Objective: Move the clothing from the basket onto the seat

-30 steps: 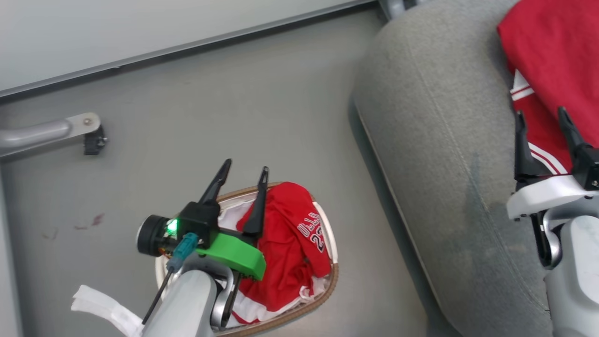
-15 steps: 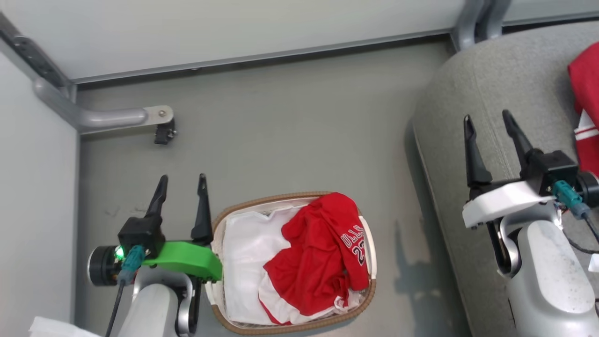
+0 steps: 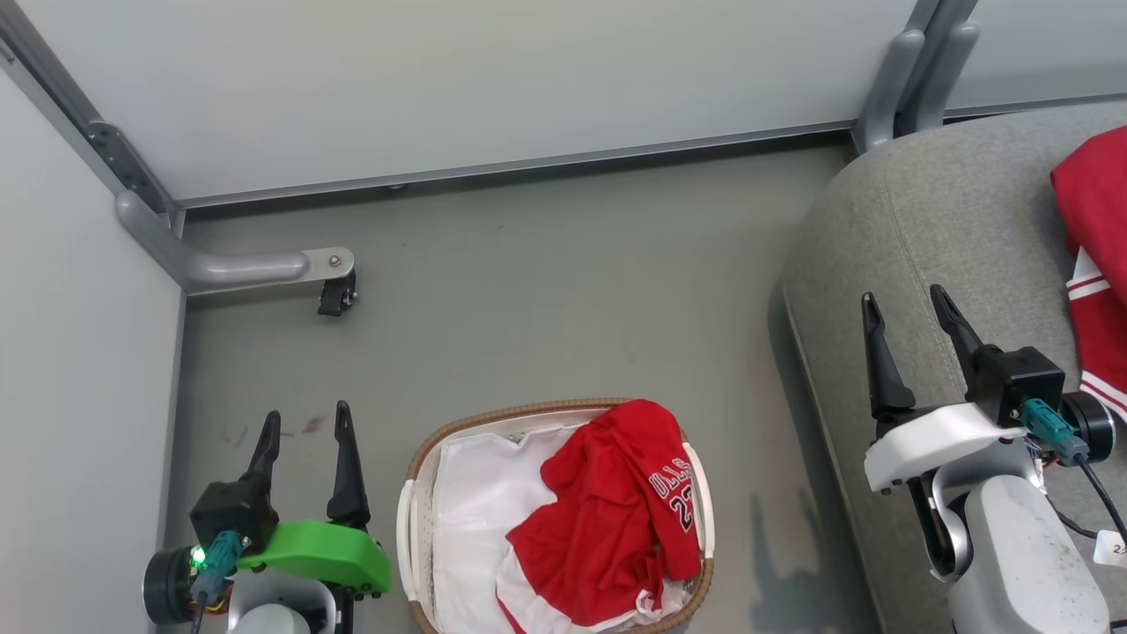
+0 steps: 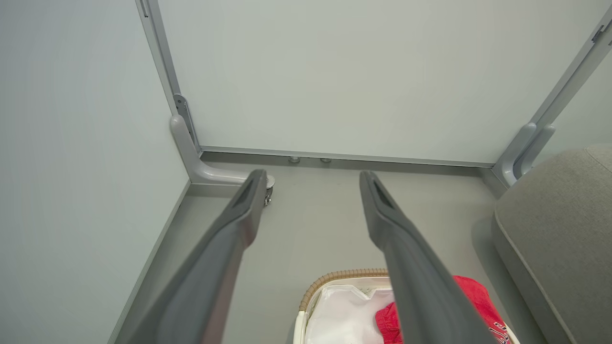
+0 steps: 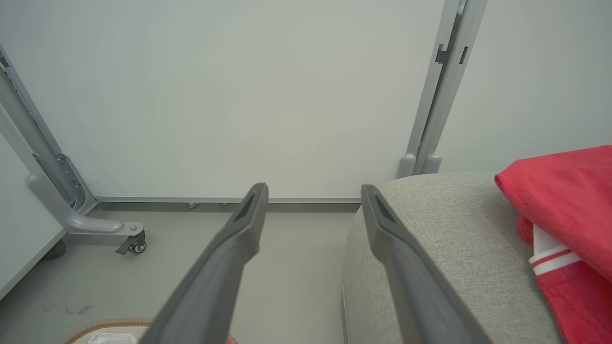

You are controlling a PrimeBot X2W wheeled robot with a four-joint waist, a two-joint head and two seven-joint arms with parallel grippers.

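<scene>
Red jersey [image 3: 607,511] lies crumpled in the basket [image 3: 493,421] on the floor, right of the left gripper [image 3: 305,416], fingers spread wide and empty; right gripper [image 3: 902,298], also wide and empty, hovers over the seat [image 3: 924,220] edge, near another red garment [image 3: 1096,264] on it.

The basket [image 3: 519,409] has a brown woven rim, white sides and a white liner [image 3: 480,493]. In it lies a bright red jersey [image 3: 599,528] with white, dark-edged lettering. Right of the basket, the seat [image 3: 924,229] is plain grey fabric and bears a red garment [image 3: 1092,202] with white stripe trim. The floor [image 3: 546,291] around the basket is dull grey.
</scene>
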